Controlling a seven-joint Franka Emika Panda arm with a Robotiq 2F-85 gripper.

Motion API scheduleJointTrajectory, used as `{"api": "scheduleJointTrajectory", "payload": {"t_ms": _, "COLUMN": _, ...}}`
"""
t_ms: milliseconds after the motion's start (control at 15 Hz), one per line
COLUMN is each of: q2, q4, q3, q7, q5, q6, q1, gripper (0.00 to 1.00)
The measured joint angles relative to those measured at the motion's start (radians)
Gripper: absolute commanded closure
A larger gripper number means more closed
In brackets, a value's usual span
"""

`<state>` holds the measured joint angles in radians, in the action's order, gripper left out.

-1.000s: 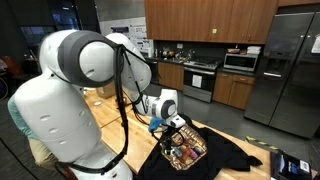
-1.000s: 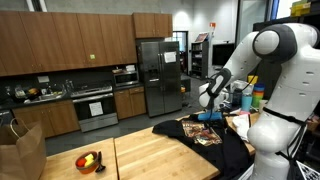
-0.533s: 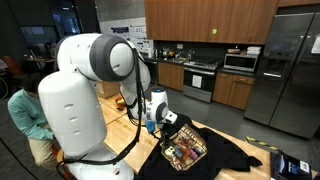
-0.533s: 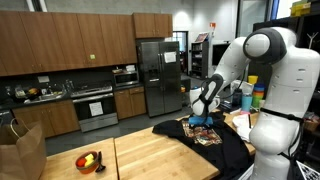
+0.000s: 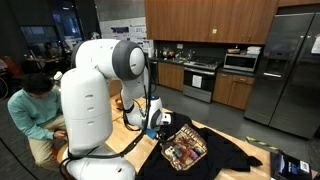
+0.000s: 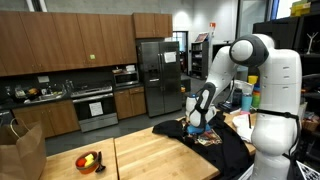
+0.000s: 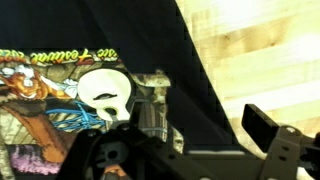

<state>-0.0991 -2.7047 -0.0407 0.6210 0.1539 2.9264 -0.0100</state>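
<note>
gripper | I see it low over black T-shirt; at 9 o'clock of print (skull motif) | fingers: gap I cannot tell

We find the gripper matt black, in hard plastic or metal; which of the two cannot be told. Directly beneath it the T-shirt is soft black cloth, matt and lightly creased, bearing a flat multicoloured print. Beside the gripper the table is pale wood in joined strips, smooth with faint sheen. Behind the gripper, the arm shell is glossy white plastic.
</note>
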Motion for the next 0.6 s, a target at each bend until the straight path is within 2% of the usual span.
{"api": "scheduleJointTrajectory", "payload": {"t_ms": 133, "q2": -0.033, "q4": 0.0, "q3": -0.017, "q7": -0.134, "q5": -0.055, "q6": 0.04, "q1": -0.014, "gripper": 0.0}}
{"api": "scheduleJointTrajectory", "payload": {"t_ms": 200, "q2": -0.046, "q4": 0.001, "q3": -0.031, "q7": -0.208, "q5": -0.091, "q6": 0.052, "q1": -0.016, "gripper": 0.25}}
{"api": "scheduleJointTrajectory", "payload": {"t_ms": 333, "q2": -0.066, "q4": 0.005, "q3": -0.067, "q7": -0.359, "q5": -0.163, "q6": 0.06, "q1": -0.014, "gripper": 0.32}}
{"api": "scheduleJointTrajectory", "payload": {"t_ms": 600, "q2": -0.089, "q4": 0.018, "q3": -0.125, "q7": -0.561, "q5": -0.262, "q6": 0.059, "q1": 0.004, "gripper": 0.63}}
